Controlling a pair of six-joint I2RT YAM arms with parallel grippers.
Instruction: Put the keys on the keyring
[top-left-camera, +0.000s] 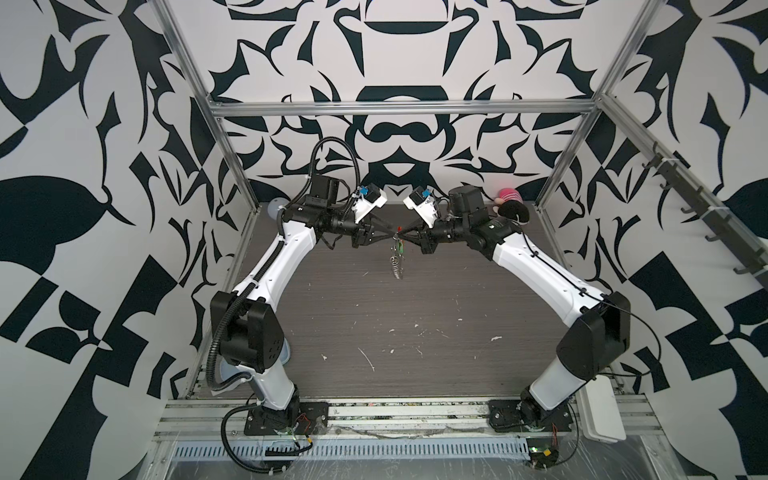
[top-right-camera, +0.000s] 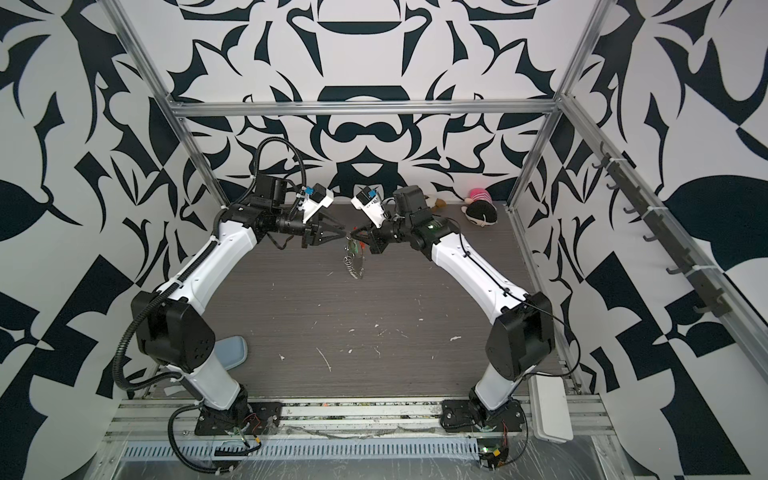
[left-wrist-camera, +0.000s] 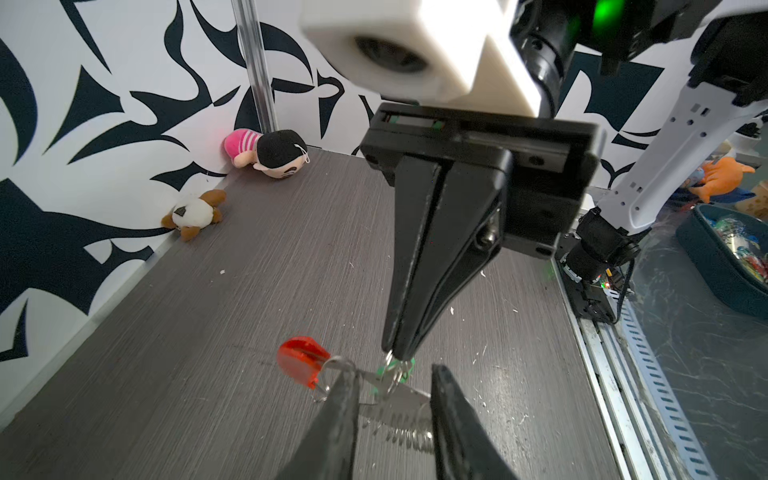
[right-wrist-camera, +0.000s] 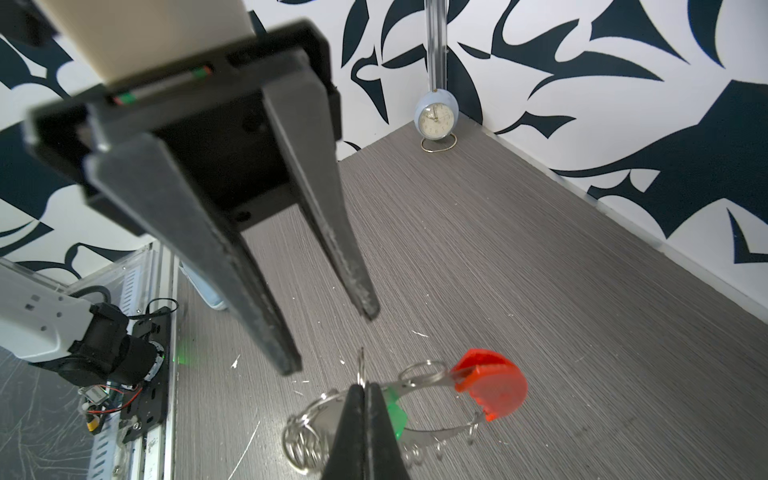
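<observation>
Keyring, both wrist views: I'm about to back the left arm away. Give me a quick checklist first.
1. The right gripper is shut on the small silver ring: ok.
2. The left gripper is only partly open and closing: not ok.
3. One left finger free of the keyring: cannot tell. In the left wrist view it overlaps the loop beside the red-orange piece.
4. The keyring hangs above the table: ok in both top views.
5. The green tag threaded onto the loop: cannot tell.
</observation>
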